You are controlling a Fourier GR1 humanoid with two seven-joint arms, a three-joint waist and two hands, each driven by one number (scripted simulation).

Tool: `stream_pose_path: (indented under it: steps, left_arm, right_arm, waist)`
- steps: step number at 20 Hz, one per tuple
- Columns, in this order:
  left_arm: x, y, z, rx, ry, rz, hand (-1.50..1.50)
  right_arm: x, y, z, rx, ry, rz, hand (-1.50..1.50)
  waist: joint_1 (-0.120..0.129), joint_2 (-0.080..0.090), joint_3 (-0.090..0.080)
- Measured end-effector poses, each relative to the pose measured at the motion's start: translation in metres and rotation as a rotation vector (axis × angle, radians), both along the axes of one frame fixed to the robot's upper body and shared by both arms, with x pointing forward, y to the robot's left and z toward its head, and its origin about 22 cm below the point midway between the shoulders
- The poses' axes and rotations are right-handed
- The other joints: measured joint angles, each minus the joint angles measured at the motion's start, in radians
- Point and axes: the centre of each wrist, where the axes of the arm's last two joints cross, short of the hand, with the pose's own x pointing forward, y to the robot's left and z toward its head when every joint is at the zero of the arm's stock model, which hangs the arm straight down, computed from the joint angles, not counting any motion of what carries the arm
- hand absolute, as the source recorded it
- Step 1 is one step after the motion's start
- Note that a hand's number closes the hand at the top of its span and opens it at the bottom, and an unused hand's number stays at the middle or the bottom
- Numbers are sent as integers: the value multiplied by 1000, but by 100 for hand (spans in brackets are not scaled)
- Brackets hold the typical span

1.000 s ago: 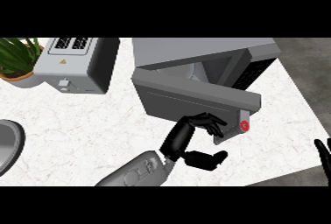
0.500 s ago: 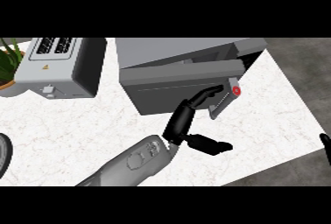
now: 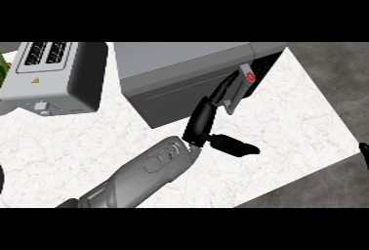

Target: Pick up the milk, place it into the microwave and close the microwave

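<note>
The grey microwave [image 3: 187,61] stands at the back of the white counter [image 3: 86,141]. Its door [image 3: 169,100] is swung shut, with the narrow dark control panel showing at the right end near the red button [image 3: 250,76]. My left hand [image 3: 201,123] is open, its straight fingers [image 3: 225,92] lying against the door's front and its thumb [image 3: 234,145] sticking out to the right. No milk is in view. Only a black sliver of my right hand [image 3: 365,155] shows at the right edge.
A silver toaster [image 3: 54,78] stands left of the microwave, with a bit of green plant [image 3: 6,66] at the far left edge. The counter ends at the right in a slanted edge, with dark floor [image 3: 331,78] beyond it.
The microwave door has swung from partly open to shut, with my left hand following it forward, fingers straightening against it. The right hand has slid almost out of view.
</note>
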Motion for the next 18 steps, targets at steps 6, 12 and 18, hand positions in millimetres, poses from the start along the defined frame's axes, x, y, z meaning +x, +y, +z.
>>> stream_pose_path:
  steps: [6,12,18]
  left_arm:
    - [2,1,-3,-9,-19,14,-150]
    - [2,2,-6,-22,-41,25,-150]
    - [3,1,-8,-31,-54,30,-150]
  right_arm:
    - [6,-2,10,4,-16,41,-150]
    - [10,-6,16,1,-15,50,-150]
    - [14,-11,23,-3,-14,49,-150]
  waist:
    - [-20,2,0]
    - [-34,5,0]
    - [-46,7,0]
